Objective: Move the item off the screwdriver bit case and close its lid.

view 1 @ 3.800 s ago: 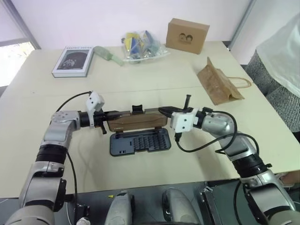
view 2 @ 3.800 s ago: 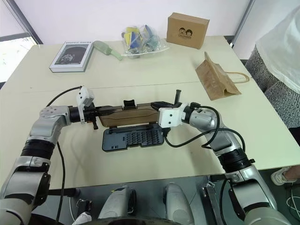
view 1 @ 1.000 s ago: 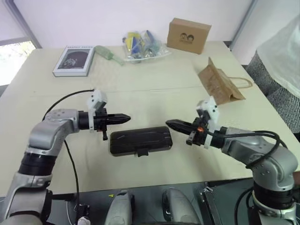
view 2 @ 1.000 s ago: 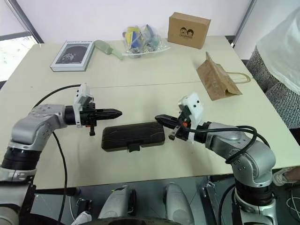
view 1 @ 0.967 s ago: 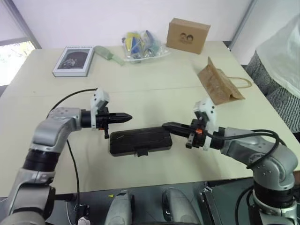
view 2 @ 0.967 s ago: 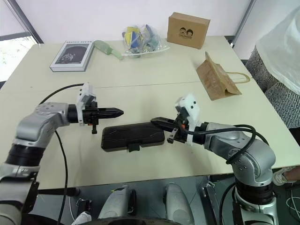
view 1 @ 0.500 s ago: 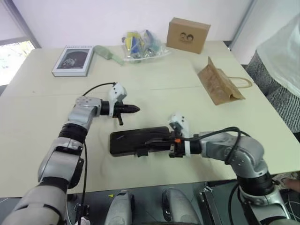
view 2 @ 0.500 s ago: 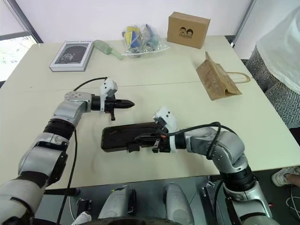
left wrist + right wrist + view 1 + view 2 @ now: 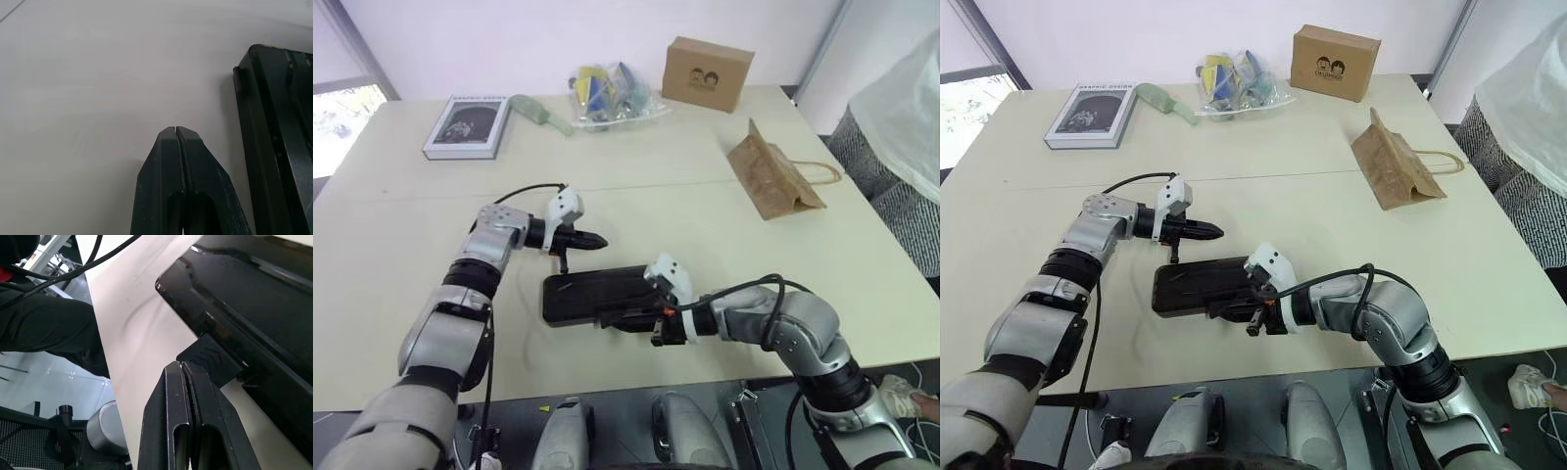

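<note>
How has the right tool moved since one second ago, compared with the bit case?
Yes. The right tool has come down and toward the robot's left, from beside the right end of the screwdriver bit case to its near long edge, at the latch clip.

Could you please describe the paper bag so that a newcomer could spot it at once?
Start at the beige table and go to its right side. The flat brown kraft paper bag lies there, nearer than the brown cardboard box. Unlike the box, it is creased and has twisted loop handles.
</note>
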`<action>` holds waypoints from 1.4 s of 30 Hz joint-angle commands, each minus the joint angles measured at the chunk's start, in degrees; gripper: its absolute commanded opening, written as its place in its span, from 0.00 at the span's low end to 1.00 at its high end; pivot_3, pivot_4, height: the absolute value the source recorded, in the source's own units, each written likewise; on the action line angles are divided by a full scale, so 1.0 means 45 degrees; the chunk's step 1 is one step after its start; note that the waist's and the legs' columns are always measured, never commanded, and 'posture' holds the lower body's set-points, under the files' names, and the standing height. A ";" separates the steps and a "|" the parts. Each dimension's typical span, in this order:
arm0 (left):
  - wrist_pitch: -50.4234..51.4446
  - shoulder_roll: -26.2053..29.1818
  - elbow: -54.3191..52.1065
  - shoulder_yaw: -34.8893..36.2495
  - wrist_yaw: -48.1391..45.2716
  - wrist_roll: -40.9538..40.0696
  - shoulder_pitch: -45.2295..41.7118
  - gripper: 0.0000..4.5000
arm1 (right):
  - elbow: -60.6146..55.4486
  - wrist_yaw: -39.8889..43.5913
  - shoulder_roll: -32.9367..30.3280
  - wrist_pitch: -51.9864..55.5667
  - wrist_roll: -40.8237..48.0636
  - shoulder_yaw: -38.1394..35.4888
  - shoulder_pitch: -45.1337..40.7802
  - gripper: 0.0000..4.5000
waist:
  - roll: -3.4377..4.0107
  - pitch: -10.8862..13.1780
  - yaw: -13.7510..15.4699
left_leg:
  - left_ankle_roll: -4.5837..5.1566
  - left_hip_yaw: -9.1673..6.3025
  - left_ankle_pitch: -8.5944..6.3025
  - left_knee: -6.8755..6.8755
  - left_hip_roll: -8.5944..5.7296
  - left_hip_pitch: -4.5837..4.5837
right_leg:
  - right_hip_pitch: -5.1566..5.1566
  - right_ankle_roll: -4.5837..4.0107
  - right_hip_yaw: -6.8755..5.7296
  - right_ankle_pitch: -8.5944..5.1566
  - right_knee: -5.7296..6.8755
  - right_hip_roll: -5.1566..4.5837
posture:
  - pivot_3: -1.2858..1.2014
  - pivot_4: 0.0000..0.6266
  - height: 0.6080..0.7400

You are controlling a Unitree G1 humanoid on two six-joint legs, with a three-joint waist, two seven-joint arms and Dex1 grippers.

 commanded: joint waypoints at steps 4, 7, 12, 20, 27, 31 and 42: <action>-0.0227 -0.0291 -0.0314 0.0129 -0.0152 0.0144 -0.0091 0.00 | -0.0331 -0.0208 0.0159 -0.0032 -0.0132 0.0148 0.0137 0.00 | -0.0001 0.0000 -0.0011 | 0.0000 0.0000 0.0000 0.0000 0.0000 0.0000 | 0.0000 0.0000 0.0000 0.0000 0.0000 0.0001 | 0.52 0.24 1.00; -0.0259 -0.0315 -0.0534 0.0043 -0.0379 0.0220 0.0095 0.00 | -0.0202 -0.0345 0.0288 -0.0088 -0.0295 0.0212 0.0176 0.00 | -0.0002 -0.0001 -0.0034 | 0.0000 -0.0001 0.0000 0.0000 0.0000 0.0001 | 0.0000 0.0000 0.0000 0.0000 0.0000 0.0002 | 0.52 0.24 1.00; -0.0224 -0.0262 -0.1006 -0.0067 -0.0695 0.0311 0.0405 0.00 | 0.0043 -0.0587 0.0582 -0.0186 -0.0610 0.0330 0.0290 0.00 | -0.0012 -0.0008 -0.0078 | 0.0000 -0.0001 0.0000 0.0000 0.0005 0.0011 | 0.0002 0.0000 0.0002 0.0000 0.0005 0.0008 | 0.52 0.24 1.00; 0.0050 -0.0241 -0.1600 -0.0080 -0.0877 0.0304 0.0618 0.00 | 0.0366 -0.0793 0.0861 -0.0389 -0.1144 0.0606 0.0482 0.00 | -0.0042 -0.0028 -0.0131 | 0.0001 -0.0005 0.0001 0.0001 0.0013 0.0025 | 0.0010 -0.0002 0.0005 0.0000 0.0010 0.0022 | 0.52 0.24 1.00; 0.0172 -0.0186 -0.1899 -0.0095 -0.0904 0.0309 0.0797 0.00 | 0.0433 -0.0835 0.1085 -0.0398 -0.1389 0.0892 0.0655 0.00 | -0.0047 -0.0032 -0.0370 | 0.0001 -0.0018 0.0001 0.0001 0.0016 0.0029 | 0.0014 -0.0003 0.0004 0.0000 0.0020 0.0028 | 0.52 0.24 1.00; 0.0234 -0.0141 -0.1974 -0.0071 -0.0853 0.0318 0.0811 0.00 | 0.0687 -0.0990 0.1321 -0.0316 -0.1586 0.0952 0.0689 0.00 | -0.0054 -0.0036 -0.0388 | 0.0001 -0.0025 0.0001 0.0001 0.0020 0.0030 | 0.0014 -0.0003 0.0004 0.0000 0.0021 0.0035 | 0.52 0.24 1.00; 0.0126 -0.0221 -0.1949 -0.0054 -0.0685 0.0342 0.0721 0.00 | 0.1190 -0.1171 0.1024 0.0368 -0.2333 0.1533 0.0495 0.00 | -0.0114 -0.0093 -0.0394 | 0.0001 -0.0029 0.0001 0.0000 0.0025 0.0063 | 0.0041 -0.0009 0.0004 0.0000 0.0026 0.0041 | 0.52 0.24 1.00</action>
